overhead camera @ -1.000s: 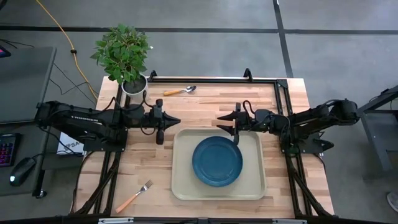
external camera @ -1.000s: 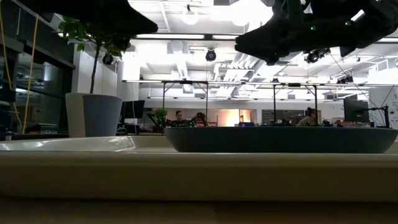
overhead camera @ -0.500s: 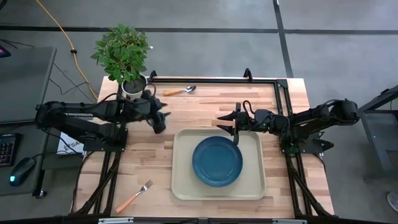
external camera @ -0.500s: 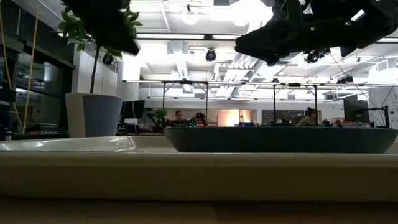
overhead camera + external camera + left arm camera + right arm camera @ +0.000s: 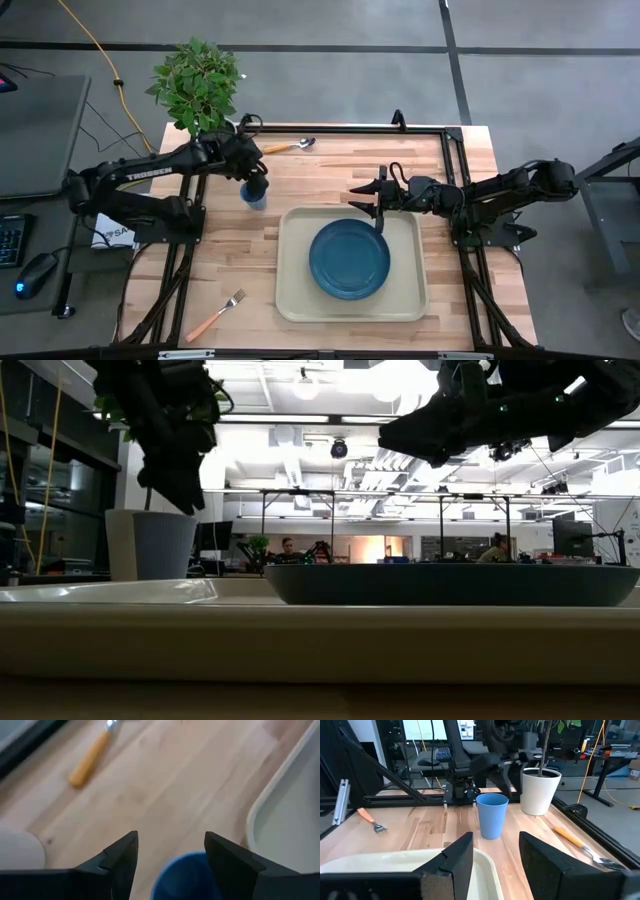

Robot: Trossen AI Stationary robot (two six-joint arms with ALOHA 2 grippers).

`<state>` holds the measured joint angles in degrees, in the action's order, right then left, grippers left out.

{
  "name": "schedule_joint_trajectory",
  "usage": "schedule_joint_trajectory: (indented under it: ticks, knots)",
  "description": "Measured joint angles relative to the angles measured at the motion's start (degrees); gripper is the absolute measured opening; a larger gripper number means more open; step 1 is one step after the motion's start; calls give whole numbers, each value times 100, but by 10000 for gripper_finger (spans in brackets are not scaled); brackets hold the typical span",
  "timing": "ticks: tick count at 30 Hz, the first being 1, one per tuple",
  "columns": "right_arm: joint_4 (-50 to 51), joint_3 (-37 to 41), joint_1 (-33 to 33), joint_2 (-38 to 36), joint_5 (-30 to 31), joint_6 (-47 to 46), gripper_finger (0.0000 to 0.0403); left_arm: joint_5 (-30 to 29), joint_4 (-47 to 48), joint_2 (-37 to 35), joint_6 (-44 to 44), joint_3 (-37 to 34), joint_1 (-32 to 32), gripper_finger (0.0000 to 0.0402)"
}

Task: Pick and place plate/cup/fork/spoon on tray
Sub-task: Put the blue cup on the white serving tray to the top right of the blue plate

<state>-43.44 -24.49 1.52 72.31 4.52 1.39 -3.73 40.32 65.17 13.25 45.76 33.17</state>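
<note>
High view: left gripper (image 5: 255,186), jaws spread, above cup (image 5: 254,198) between plant pot (image 5: 540,790) and tray (image 5: 295,300).

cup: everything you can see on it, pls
The cup is small, blue, handleless, faintly ribbed and plastic-looking. It stands upright and open-topped on the bare wooden table, off the tray, beyond its far-left corner, near the plant pot. The left gripper is above it, fingers open and straddling its rim; contact can't be judged.
</note>
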Motion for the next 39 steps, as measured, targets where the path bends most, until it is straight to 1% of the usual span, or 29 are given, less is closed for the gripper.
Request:
schedule_joint_trajectory:
  ticks: [5,14,19,25,27,30,34,37,39]
  knots:
    - [121,-4,2,0,183,4,150,72,167,217,-49,0,19,211]
    - [147,-4,0,0,185,2,150,411,301,222,-347,7,19,211]
    - [151,-4,2,0,185,2,150,421,224,210,-404,2,16,211]
    - [169,-4,0,0,183,-2,150,310,145,-66,-404,202,17,211]
    - [173,-4,0,0,181,-2,150,310,383,-168,-455,365,17,211]
    - [210,-4,0,0,179,-5,150,306,1162,-273,-589,610,15,211]
    - [214,-4,2,0,170,-5,150,220,1834,-263,-508,647,15,211]
    - [214,-4,0,0,170,-11,150,-111,1961,-115,-473,645,15,211]
    - [212,-4,0,0,170,-78,150,-166,1945,13,-446,645,22,211]
